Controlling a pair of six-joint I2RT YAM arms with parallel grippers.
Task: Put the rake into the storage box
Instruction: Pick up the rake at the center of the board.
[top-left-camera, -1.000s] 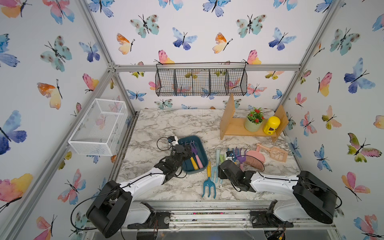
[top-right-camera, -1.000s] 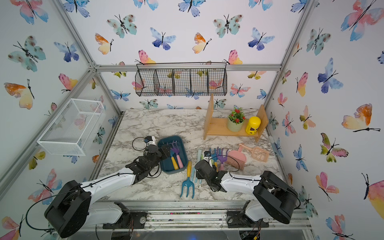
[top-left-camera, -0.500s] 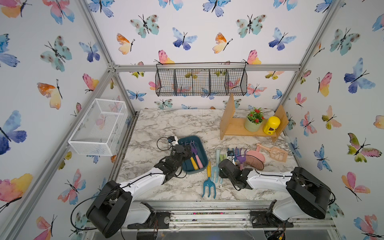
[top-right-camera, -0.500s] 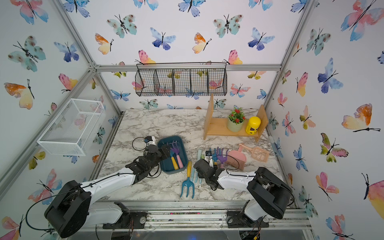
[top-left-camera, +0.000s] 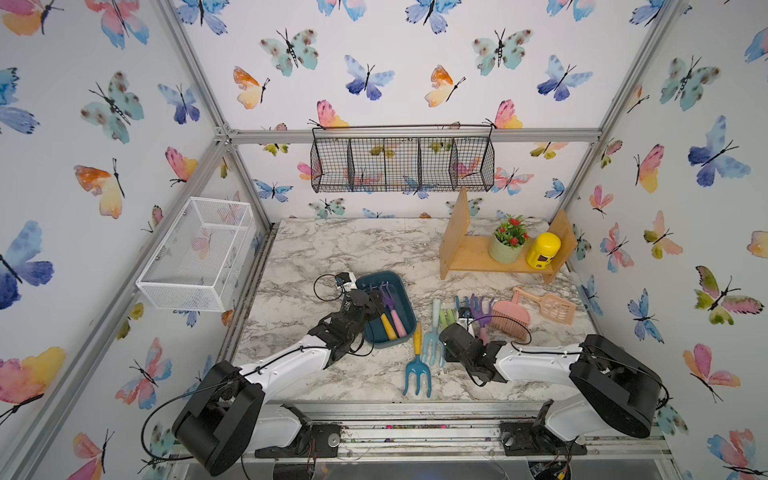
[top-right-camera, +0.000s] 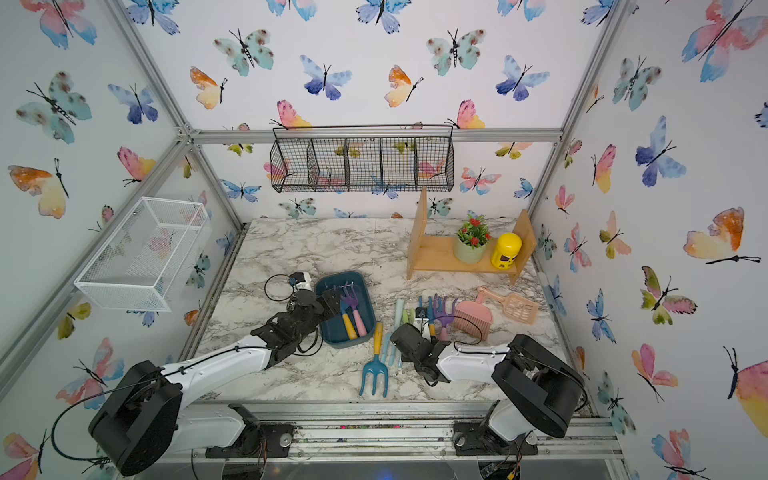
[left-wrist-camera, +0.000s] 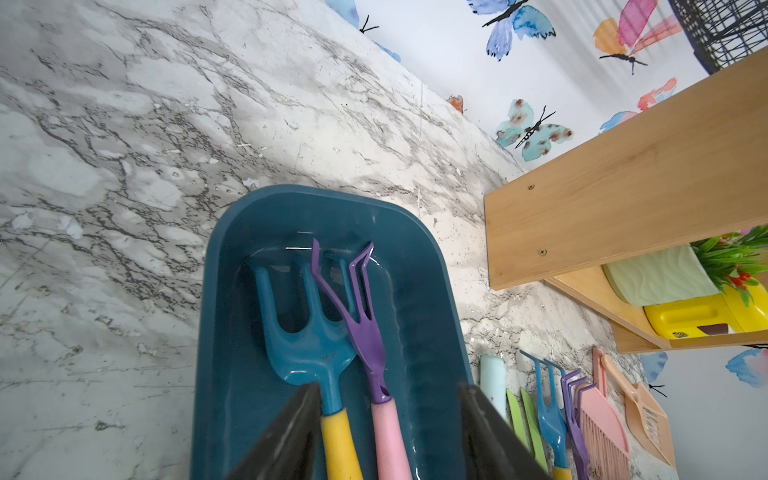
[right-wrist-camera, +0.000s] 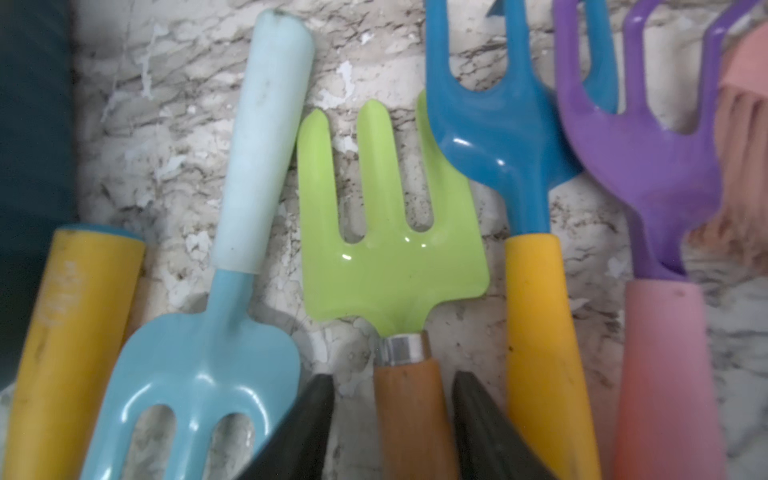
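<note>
On the left wall, the white wire-mesh basket (top-left-camera: 195, 257) shows nothing inside. Your left gripper (left-wrist-camera: 386, 390) hangs over the left side of the dark teal, rounded plastic storage box (left-wrist-camera: 419, 266), jaws apart and holding nothing. The box already carries two tools side by side, heads toward its far end: a blue plastic fork with a yellow handle (left-wrist-camera: 307, 345) and a purple claw rake with a pink handle (left-wrist-camera: 365, 332). Bare floor runs along its right wall, so one more tool laid lengthwise should fit. On the back wall, the black wire basket (top-left-camera: 401, 164) shows only wallpaper through its compartments.

The rake you want is, I judge, the lime-green three-tined rake with a metal collar (right-wrist-camera: 390, 266). It lies flat on the marble table (top-left-camera: 332, 257) right of the box, packed between a light-blue fork (right-wrist-camera: 199, 361) and another blue fork with a yellow handle (right-wrist-camera: 498, 137). Your right gripper (right-wrist-camera: 392, 376) straddles its wooden handle (right-wrist-camera: 411, 415) just behind the collar, with a sliver of gap on each side, not yet clamped. Expect the rake to be light and rigid. The glossy head would slip but the wood should grip, so hold it there and lift straight up, clear of its neighbours.

Furthest right, the wooden shelf (top-left-camera: 469, 257) holds a potted plant (top-left-camera: 507, 245) and a yellow canister (top-left-camera: 542, 249).
</note>
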